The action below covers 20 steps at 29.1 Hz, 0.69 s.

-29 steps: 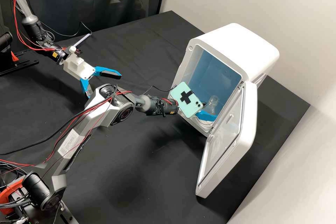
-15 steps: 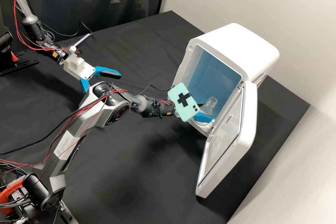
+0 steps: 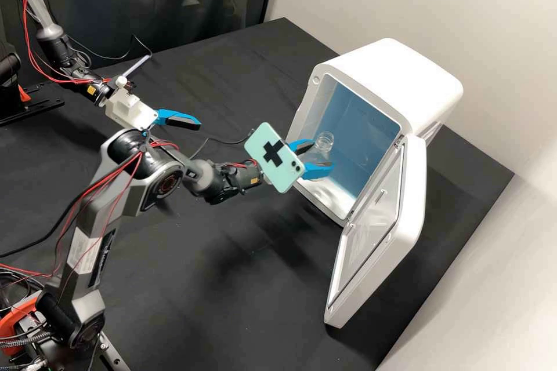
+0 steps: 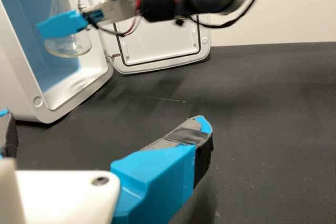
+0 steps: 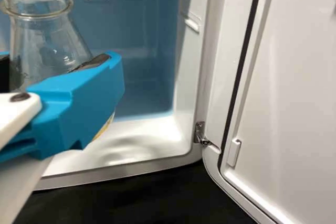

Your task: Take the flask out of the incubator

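Two sets: right jaws tight on the flask (image 3: 322, 149) at the open incubator (image 3: 394, 78), left jaws wide, empty.

1. The incubator (image 3: 400, 78) is done in white outside, with a light blue lining just ahead of the right gripper (image 3: 320, 156).
2. The flask (image 3: 322, 145) between its fingers is clear glass, no tint.
3. Bright blue fingers with dark pads are seen on both; the left gripper (image 3: 174, 136) has a white body.
4. Right behind the right gripper, a mint green plate (image 3: 274, 156) is marked with a black cross.
5. The bench (image 3: 232, 278) is plain black, and red wires (image 3: 152, 145) are strung along the grey arms.
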Motion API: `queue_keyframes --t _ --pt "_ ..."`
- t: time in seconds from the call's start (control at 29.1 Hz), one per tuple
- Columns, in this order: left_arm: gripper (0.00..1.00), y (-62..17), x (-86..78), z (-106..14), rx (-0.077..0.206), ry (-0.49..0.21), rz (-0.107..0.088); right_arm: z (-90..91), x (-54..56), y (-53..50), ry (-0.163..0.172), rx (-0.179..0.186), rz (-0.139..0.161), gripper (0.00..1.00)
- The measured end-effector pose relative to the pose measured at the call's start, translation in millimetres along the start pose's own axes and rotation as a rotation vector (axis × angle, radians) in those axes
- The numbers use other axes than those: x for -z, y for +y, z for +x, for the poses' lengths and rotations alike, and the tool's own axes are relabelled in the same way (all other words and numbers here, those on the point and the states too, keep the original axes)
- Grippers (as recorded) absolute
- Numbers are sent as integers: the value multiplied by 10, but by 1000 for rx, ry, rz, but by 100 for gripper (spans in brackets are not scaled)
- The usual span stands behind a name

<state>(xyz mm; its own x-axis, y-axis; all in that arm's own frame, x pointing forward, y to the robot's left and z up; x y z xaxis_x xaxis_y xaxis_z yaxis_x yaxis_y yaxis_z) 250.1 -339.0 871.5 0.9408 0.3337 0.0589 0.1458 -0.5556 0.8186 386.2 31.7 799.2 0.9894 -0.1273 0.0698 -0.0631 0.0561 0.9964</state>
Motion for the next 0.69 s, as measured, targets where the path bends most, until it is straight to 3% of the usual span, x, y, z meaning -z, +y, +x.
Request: queue_keyframes --t 0.07,0.17,0.31,0.48,0.69 --pt "100 1 12 -2 0 4 0 -150 -21 4 28 17 2 0" --pt "100 2 21 -3 -1 7 -6 -261 -76 4 25 40 15 0" --pt "100 2 36 -7 -1 13 -7 -411 -185 -32 -6 71 36 0" --pt "100 -13 45 -31 -5 14 -9 -538 -287 -93 -21 120 4 0" --pt "100 -23 49 -57 -12 -2 2 -716 -412 -55 -50 143 30 0"
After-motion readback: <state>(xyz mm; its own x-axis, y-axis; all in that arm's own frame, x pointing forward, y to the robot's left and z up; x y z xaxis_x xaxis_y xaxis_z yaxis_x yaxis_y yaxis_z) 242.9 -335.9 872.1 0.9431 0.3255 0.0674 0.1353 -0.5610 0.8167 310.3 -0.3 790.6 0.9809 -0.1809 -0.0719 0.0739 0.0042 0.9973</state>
